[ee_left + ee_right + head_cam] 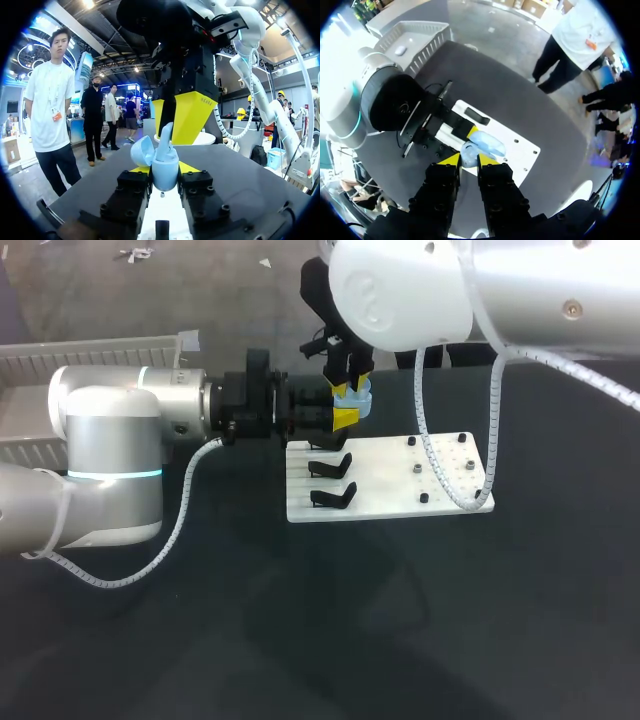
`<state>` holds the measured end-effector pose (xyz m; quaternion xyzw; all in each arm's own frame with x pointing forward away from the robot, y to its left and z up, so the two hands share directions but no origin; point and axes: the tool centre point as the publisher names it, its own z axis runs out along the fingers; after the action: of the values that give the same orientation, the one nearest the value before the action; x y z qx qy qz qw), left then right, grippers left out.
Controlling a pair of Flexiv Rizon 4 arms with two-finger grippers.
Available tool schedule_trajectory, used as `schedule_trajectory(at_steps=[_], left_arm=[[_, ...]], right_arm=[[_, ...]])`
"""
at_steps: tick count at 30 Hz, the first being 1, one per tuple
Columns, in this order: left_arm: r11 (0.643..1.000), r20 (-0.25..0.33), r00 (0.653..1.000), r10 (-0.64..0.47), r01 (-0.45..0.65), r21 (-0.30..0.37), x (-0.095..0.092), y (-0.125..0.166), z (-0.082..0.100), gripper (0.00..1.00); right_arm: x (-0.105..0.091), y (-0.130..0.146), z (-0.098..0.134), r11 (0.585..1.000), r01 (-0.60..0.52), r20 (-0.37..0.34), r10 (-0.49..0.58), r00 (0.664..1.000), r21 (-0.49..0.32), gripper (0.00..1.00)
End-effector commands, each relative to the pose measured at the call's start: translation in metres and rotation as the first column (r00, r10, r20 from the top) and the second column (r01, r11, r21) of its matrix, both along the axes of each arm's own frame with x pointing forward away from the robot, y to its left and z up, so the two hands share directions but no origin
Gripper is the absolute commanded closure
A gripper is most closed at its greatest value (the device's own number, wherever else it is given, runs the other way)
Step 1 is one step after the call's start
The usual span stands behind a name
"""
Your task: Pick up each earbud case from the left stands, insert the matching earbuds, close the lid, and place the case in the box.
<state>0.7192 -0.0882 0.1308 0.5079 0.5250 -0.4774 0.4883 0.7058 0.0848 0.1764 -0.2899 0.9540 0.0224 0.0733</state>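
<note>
They're at the insertion step, I'd say. The left gripper (343, 417) reaches in level from the side, its jaws pinching the open blue case (165, 167) just above the white stand plate (400, 480). The right gripper (469, 159) hangs straight down, jaws nipping an earbud (165, 135) at the case's mouth. Next comes a gentle downward press, then release.

Pale blue case (165, 169), seemingly plain

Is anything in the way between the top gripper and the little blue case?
Nothing visible. The right gripper sits right over the open case, which the left gripper holds; its lid tips aside.
</note>
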Motion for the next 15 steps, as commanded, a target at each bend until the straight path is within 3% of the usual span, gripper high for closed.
schedule_trajectory(at_steps=[1, 15], left_arm=[[1.000, 0.001, 1.000, 0.002, -0.002, -0.001, -0.0003, 0.0000, 0.0001, 1.00], [1.000, 0.001, 1.000, 0.002, -0.002, -0.001, -0.0003, 0.0000, 0.0001, 1.00]], right_arm=[[0.0007, 0.0009, -0.0012, 1.000, -0.002, 0.002, 0.002, 1.000, 0.000, 1.00], [0.0030, -0.0002, -0.0044, 1.000, -0.006, -0.005, 0.006, 1.000, -0.011, 1.00]])
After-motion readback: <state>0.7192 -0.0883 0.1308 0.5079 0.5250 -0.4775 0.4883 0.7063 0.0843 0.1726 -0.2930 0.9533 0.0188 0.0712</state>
